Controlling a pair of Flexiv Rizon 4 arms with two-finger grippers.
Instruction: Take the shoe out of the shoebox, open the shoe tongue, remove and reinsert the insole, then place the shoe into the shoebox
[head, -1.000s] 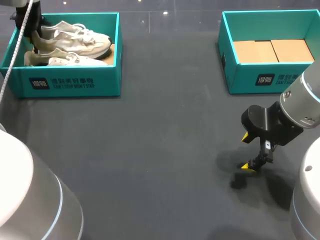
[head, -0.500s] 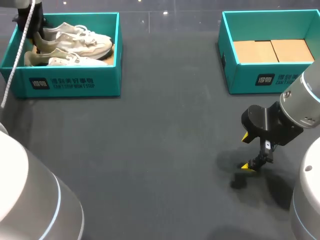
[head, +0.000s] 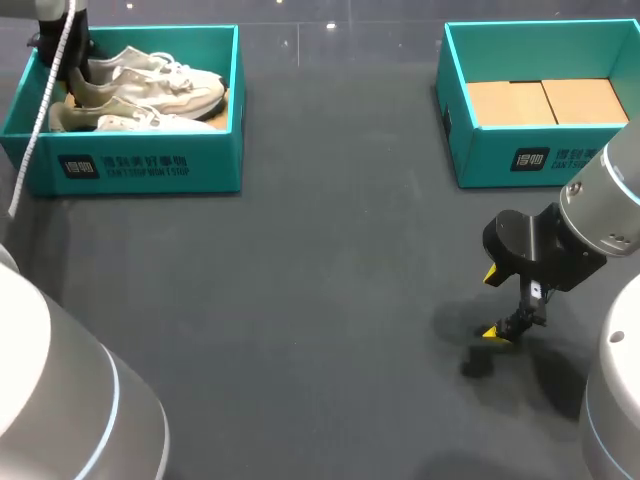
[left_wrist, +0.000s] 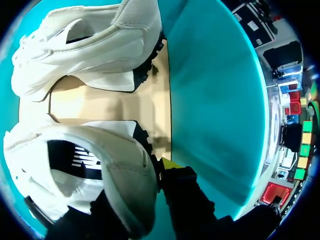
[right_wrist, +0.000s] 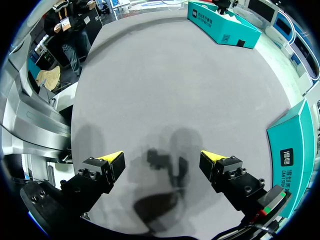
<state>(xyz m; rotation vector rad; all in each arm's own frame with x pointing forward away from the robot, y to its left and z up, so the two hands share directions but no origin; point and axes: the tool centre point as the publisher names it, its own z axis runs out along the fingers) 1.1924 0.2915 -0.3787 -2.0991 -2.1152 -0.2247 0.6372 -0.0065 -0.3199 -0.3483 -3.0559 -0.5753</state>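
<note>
From above, the left shoebox (head: 150, 165) holds two cream shoes (head: 150, 85), and the left arm (head: 58, 40) reaches down at their heel end. The right gripper (head: 493, 302) hangs spread over the table (head: 300, 320), near the other shoebox (head: 540, 155). At the left wrist, the left gripper (left_wrist: 155, 175) sits against one shoe's heel (left_wrist: 127, 180) — whether it clamps cannot be told. At the right wrist, the right gripper is spread wide above the table — its shadow beneath.

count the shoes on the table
2, both in the left shoebox: the far shoe by its back wall, the near shoe by its front wall. The right shoebox shows only cardboard; none seem hidden.
</note>
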